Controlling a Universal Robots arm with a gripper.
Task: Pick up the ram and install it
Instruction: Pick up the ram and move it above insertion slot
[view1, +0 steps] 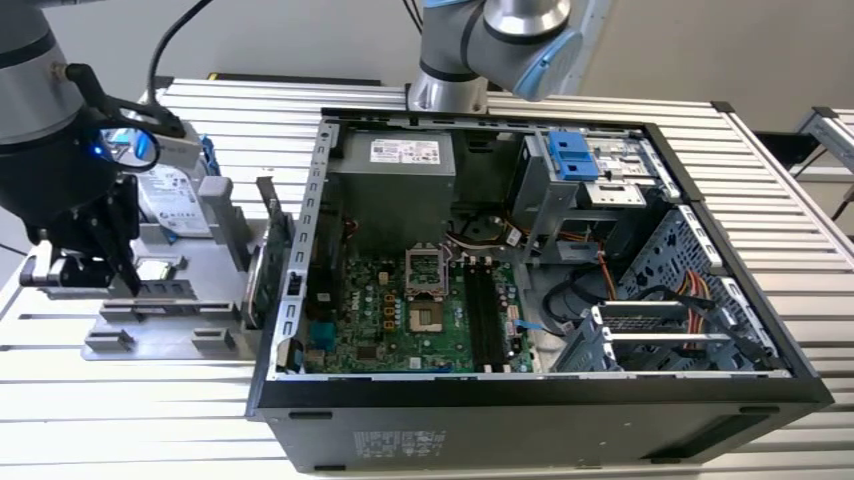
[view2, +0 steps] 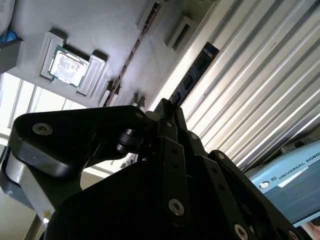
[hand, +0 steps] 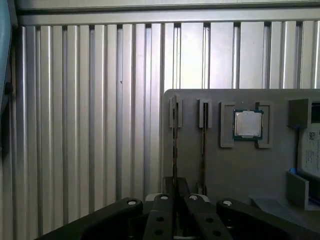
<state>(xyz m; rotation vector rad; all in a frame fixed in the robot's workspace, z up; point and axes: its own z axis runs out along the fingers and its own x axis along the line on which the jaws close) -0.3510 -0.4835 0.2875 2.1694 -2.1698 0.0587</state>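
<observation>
The ram (view2: 195, 72) is clamped edge-on by the gripper (hand: 175, 184), long axis 9-to-3 in the exterior view, 9 o'clock of the case (view1: 534, 425).

A black open-sided computer case (view1: 534, 425) lies on the ribbed aluminium counter (view1: 134, 430), baring a green motherboard (view1: 387, 320) and a grey power supply (view1: 394, 170). Just beside it, at the exterior view's left, a grey plastic parts tray (view1: 147, 340) carries a silver hard drive (view1: 174, 200); both wrist views show a square silver processor chip (hand: 248, 124) (view2: 66, 66) in its recess.
</observation>
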